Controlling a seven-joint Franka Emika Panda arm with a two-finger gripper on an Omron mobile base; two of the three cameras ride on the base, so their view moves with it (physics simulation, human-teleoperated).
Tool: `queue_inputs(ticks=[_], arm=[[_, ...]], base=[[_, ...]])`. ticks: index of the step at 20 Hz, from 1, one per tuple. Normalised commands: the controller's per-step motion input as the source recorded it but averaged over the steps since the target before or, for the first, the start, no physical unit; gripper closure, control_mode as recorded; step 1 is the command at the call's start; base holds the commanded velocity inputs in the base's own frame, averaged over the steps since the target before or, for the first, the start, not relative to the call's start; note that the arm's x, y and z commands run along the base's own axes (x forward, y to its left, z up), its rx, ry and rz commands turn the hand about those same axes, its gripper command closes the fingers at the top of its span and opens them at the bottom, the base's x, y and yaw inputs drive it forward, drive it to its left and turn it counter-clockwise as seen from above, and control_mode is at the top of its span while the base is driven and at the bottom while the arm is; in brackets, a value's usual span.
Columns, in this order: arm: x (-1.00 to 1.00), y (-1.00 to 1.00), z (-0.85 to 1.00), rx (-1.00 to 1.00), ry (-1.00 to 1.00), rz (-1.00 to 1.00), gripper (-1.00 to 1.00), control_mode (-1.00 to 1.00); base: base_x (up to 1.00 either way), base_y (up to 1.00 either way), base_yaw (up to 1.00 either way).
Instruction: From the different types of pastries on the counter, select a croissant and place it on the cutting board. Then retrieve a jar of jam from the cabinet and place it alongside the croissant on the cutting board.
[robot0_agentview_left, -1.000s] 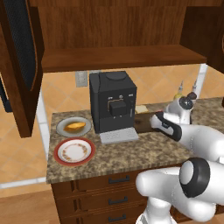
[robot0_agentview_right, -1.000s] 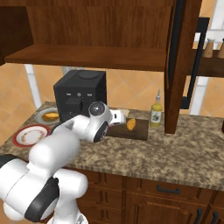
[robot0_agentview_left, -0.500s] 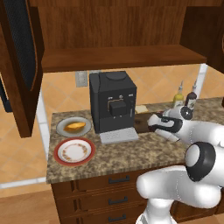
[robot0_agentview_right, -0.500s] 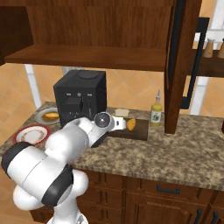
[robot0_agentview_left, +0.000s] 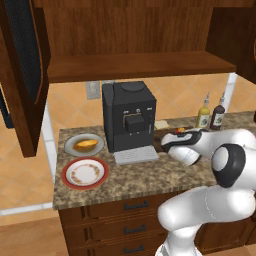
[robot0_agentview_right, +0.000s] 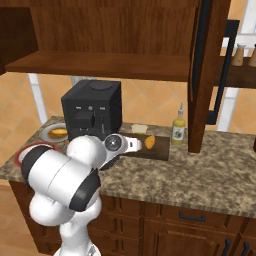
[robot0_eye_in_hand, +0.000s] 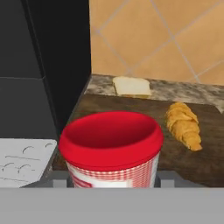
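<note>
The arm has swung low toward the cutting board, and the gripper pinches the red-lidded jam jar between its fingers, just short of the croissant ahead, nearly ready to set down.

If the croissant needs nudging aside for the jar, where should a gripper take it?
Grip the golden, ridged croissant across its thicker middle, coming from above. It lies flat on the dark wooden cutting board, its ends taper, and its long sides are free.
</note>
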Motion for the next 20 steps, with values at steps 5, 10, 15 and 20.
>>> queue_inputs(ticks=[5,10,15,20], arm=[[-0.47,-0.14,-0.41,-0.02,-0.10,0.03,1.00,-1.00],[0.64,0.31,0.14,0.00,-0.23,-0.01,1.00,-1.00],[0.58,0.19,-0.29,0.00,0.00,-0.01,1.00,-1.00],[0.26,0.02,-0.42,0.00,0.00,0.00,1.00,-1.00]], base=[[0.00,0.00,0.00],[0.00,0.00,0.00],[0.00,0.00,0.00],[0.00,0.00,0.00]])
